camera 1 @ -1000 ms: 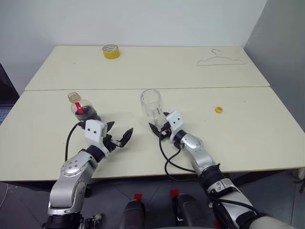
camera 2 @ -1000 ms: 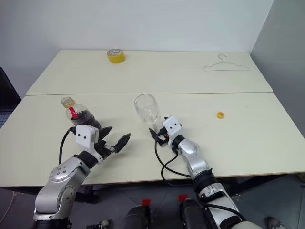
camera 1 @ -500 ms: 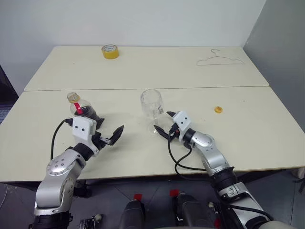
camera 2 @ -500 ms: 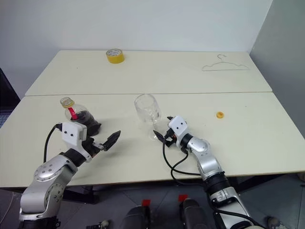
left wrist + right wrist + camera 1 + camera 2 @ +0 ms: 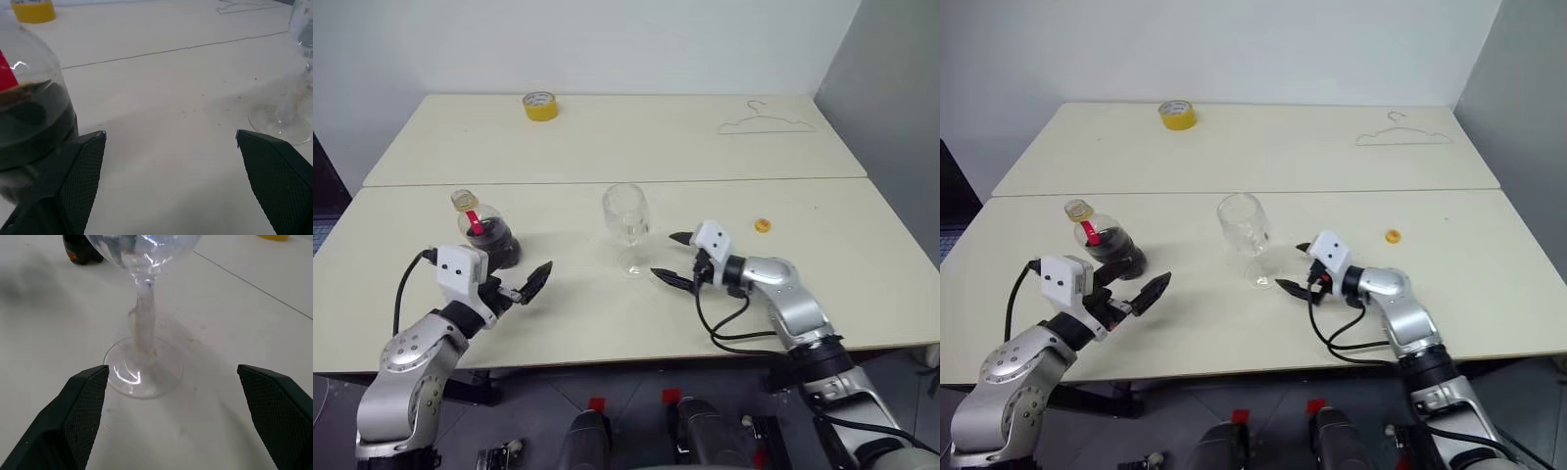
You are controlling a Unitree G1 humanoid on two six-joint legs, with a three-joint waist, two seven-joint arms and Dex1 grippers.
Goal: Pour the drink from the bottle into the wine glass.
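head views: the left tool [image 5: 522, 285] stands fully open and holds nothing, with the bottle [image 5: 485, 233] just beyond it and a little to its outer side, upright on the counter [image 5: 862, 255]. the right tool [image 5: 675, 259] is also spread wide and empty; the glass [image 5: 627, 227] stands just beside it on its inner side, upright and seemingly empty. the bottle's mouth looks uncapped, and a small yellow cap [image 5: 763, 226] lies on the counter well out past the right tool. the step in hand looks like taking the bottle. to do it well, the left tool should slide forward so the ribbed body sits squarely between the fingers, grip low on the belly rather than the neck, and close gently, since soft plastic may buckle and push drink out of the open mouth.

left wrist view: the bottle [image 5: 29, 117] sits off the line between the 2 fingers [image 5: 83, 176], close by 1 of them, so the tool needs to shift towards it before closing. the drink [image 5: 34, 122] is dark, nearly black, filling the lower part, with a red strip above it. the foot of the glass [image 5: 281, 122] shows near the other finger.

right wrist view: the stem and round foot of the glass [image 5: 143, 357] lie ahead, nearer 1 of the wide-spread fingers [image 5: 80, 411], not touched. the right tool could steady the foot during the pour.
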